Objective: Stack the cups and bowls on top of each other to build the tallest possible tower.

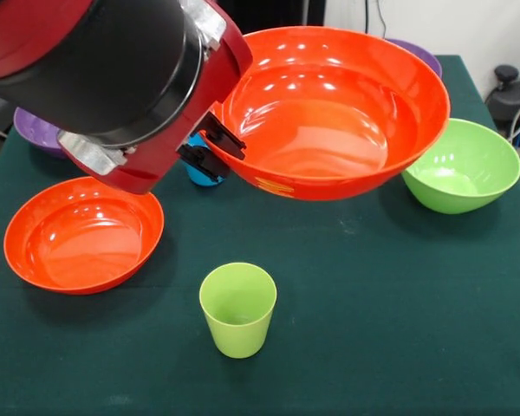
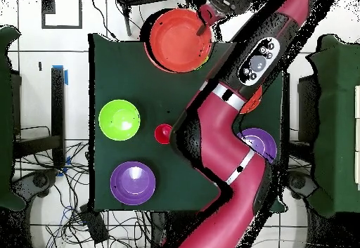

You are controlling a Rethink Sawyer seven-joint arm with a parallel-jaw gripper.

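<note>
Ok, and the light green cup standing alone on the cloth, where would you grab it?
Probably by the rim, from straight above, with one of the jaws inside the wall and one outside. The light green cup stands upright, mouth up, with nothing touching it, and its glossy tapered sides might slip from a side pinch. The gripper is shut on the rim of the raised orange bowl.

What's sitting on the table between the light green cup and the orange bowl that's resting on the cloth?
Nothing. In the front view, only bare green cloth separates the light green cup from the resting orange bowl.
</note>
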